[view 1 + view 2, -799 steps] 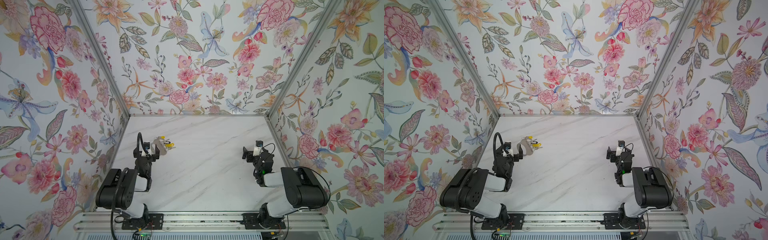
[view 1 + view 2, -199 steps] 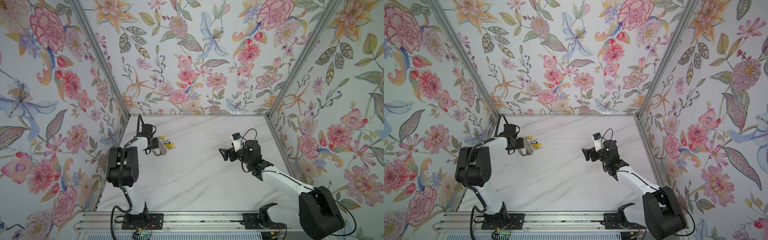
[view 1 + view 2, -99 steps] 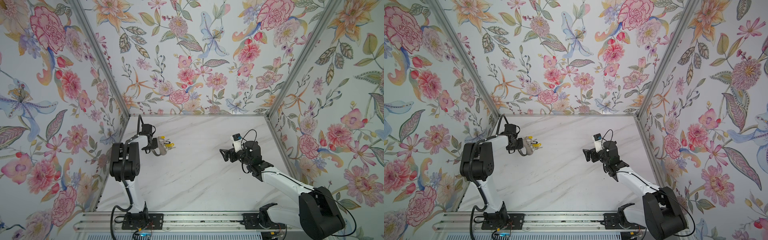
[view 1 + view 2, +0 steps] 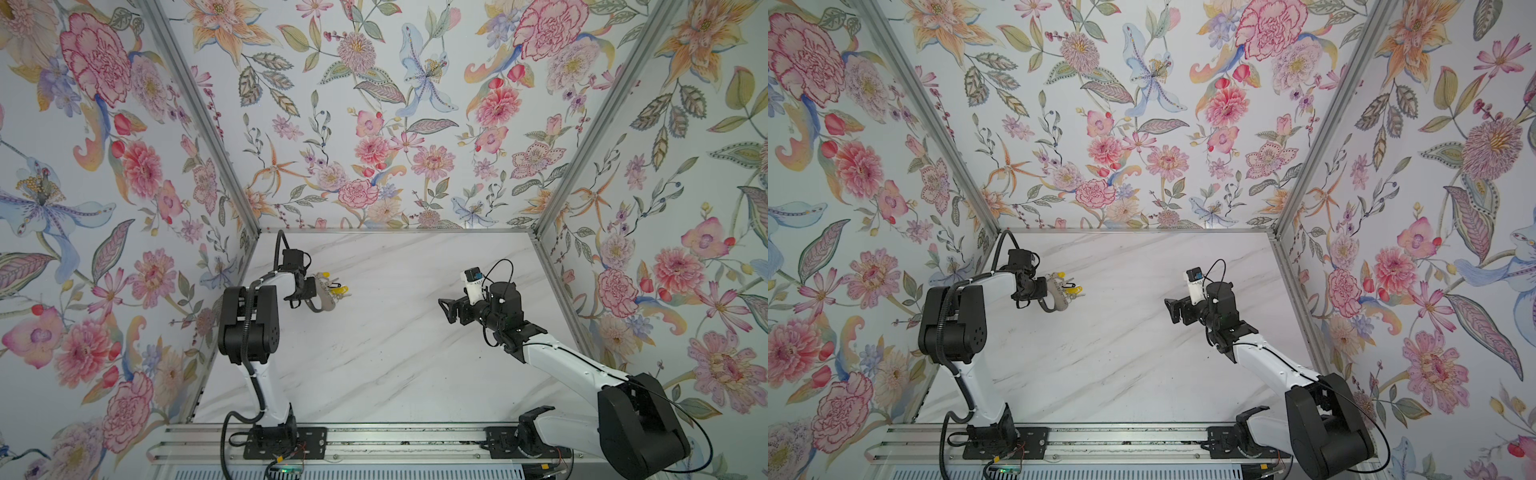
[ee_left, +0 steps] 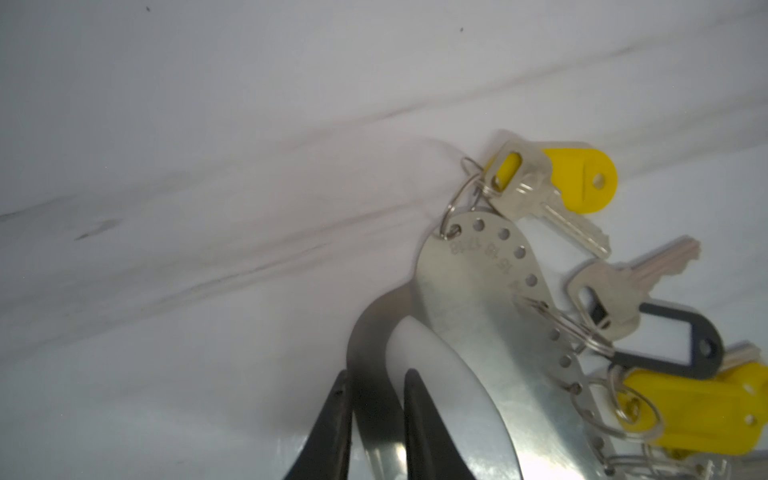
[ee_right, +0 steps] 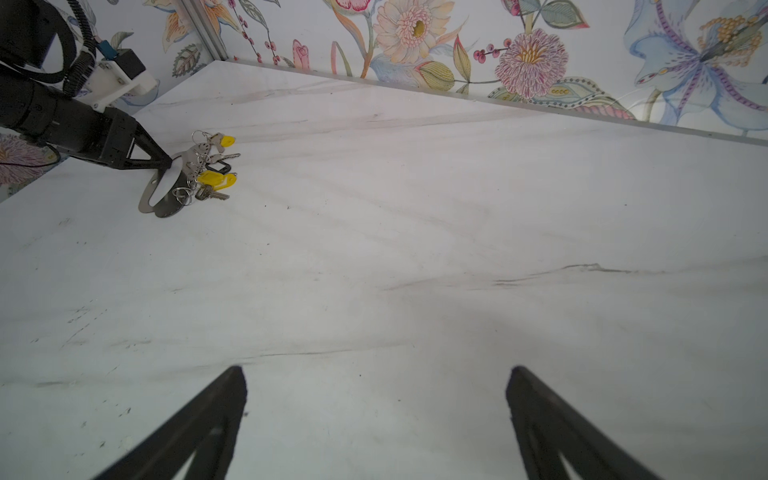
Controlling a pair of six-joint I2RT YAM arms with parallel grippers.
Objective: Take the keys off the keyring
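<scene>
Keys [image 5: 528, 178] hang on the keyring [image 5: 478, 311] we pinch with our left end effector [image 5: 376, 374]; our right end effector [image 6: 376, 370] gapes apart.

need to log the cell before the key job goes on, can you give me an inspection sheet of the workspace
surface: white marbled tabletop, a few faint dark specks
job's things: keyring flat at the left rear; keys hang from split rings along its edge, with yellow tags and one black tag; none off yet
clutter: nothing seen
grippers: left gripper closed around the keyring's thin loop band; right gripper open, empty, right of centre, far from the keyring
cables: black cable loops over the left arm; thin cable at the right wrist camera
surroundings: floral walls on three sides, metal frame posts, rail in front
</scene>
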